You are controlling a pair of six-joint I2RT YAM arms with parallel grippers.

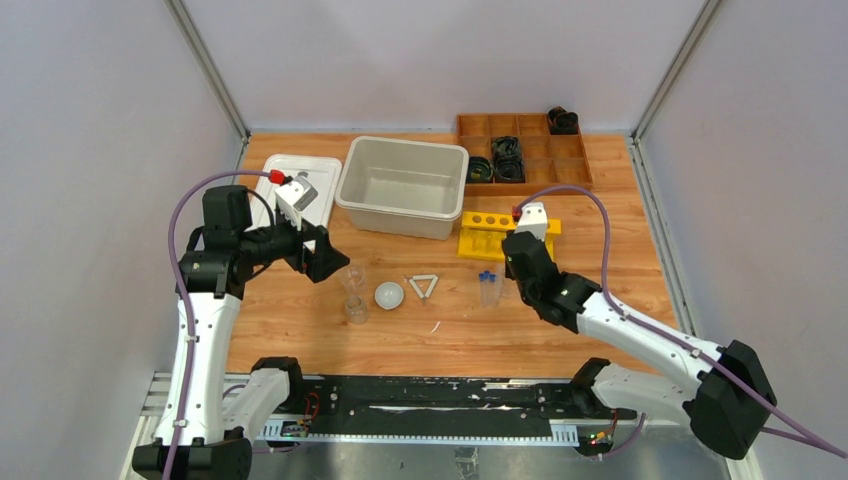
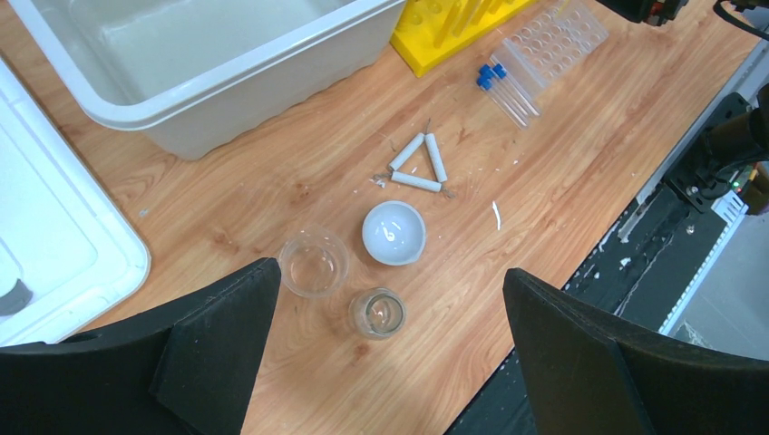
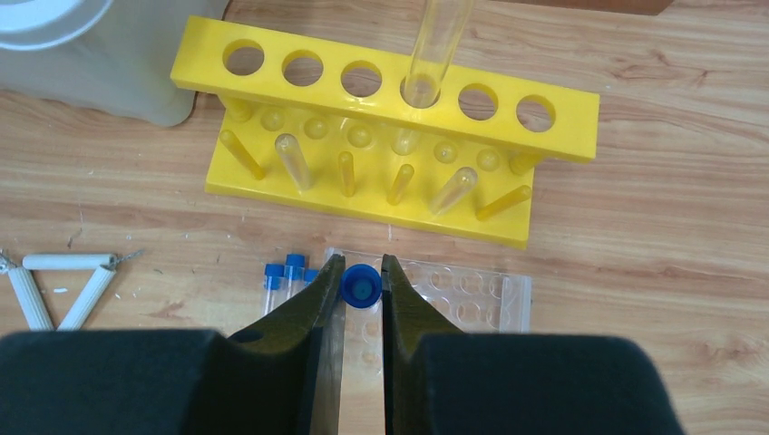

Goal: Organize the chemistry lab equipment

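Observation:
My right gripper (image 3: 361,272) is shut on a blue-capped clear tube (image 3: 361,287) and holds it upright over a clear plastic rack (image 3: 472,294), just in front of the yellow test tube rack (image 3: 381,136). Three more blue-capped tubes (image 3: 286,272) lie just left of the fingers. In the top view this gripper (image 1: 512,272) is beside those tubes (image 1: 486,280). My left gripper (image 2: 390,281) is wide open and empty, hovering above two small glass beakers (image 2: 314,263) (image 2: 377,313). The white round dish (image 2: 394,232) and white triangle frame (image 2: 419,165) lie beyond them.
A grey bin (image 1: 400,185) and a white tray (image 1: 290,180) stand at the back left. A wooden compartment box (image 1: 520,150) holds black items at the back right. One clear tube (image 3: 435,45) stands in the yellow rack and two more sit upside down on its pegs. A small white sliver (image 2: 495,214) lies near the dish.

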